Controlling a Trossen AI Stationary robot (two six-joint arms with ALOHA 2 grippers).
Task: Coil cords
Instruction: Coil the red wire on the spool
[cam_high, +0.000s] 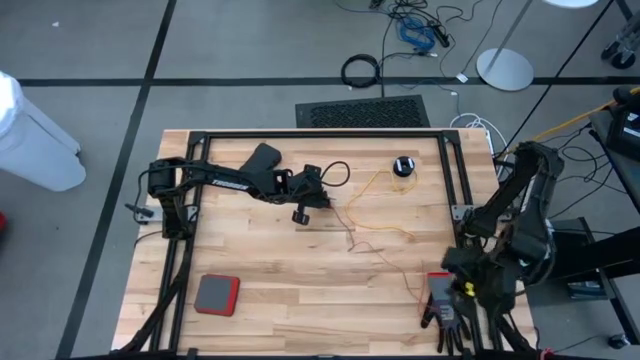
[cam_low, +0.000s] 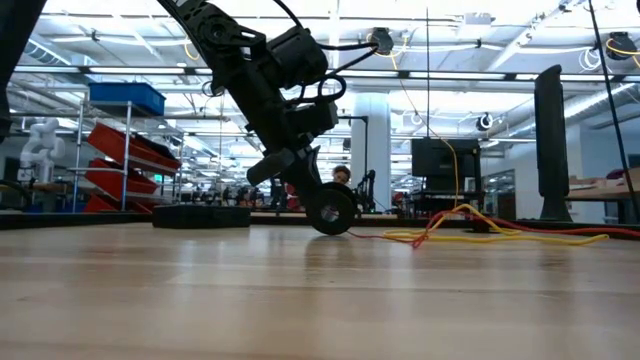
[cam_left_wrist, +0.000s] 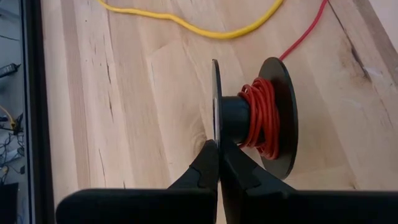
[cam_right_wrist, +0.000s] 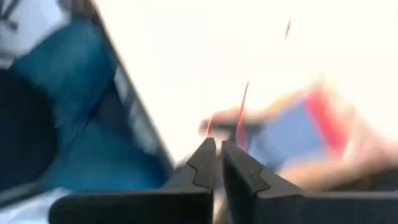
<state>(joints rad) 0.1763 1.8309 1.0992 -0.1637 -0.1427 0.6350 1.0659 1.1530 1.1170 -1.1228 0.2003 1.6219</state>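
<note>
My left gripper (cam_high: 303, 205) is at the table's middle, shut on a small black reel (cam_left_wrist: 255, 118) with reddish-orange cord wound on its hub. That cord (cam_high: 385, 250) trails slack across the table toward my right gripper (cam_high: 443, 305) at the near right. In the blurred right wrist view, my right gripper's fingers (cam_right_wrist: 217, 152) are closed with the cord at their tips. The yellow cord (cam_high: 375, 185) lies loose on the wood, joined to a second black reel (cam_high: 403, 165) lying flat at the far side. My left gripper pinches the rim of one flange (cam_left_wrist: 215, 134) of the reel between its two fingers, at their free ends. The reel (cam_low: 330, 212) stands on edge below the gripper, its axis level. I cannot tell whether its lower rim touches the wood or hangs just above. My right gripper seems to pinch the reddish-orange cord (cam_right_wrist: 241, 109) between its fingertips. Blur hides the place of contact, and I cannot tell which part of the cord it has.
A red-and-grey pad (cam_high: 216, 295) lies near left, and a grey glove with a red cuff lies by my right gripper. Black rails (cam_high: 320, 134) frame the table's far edge and sides. Bare wood lies between the arms.
</note>
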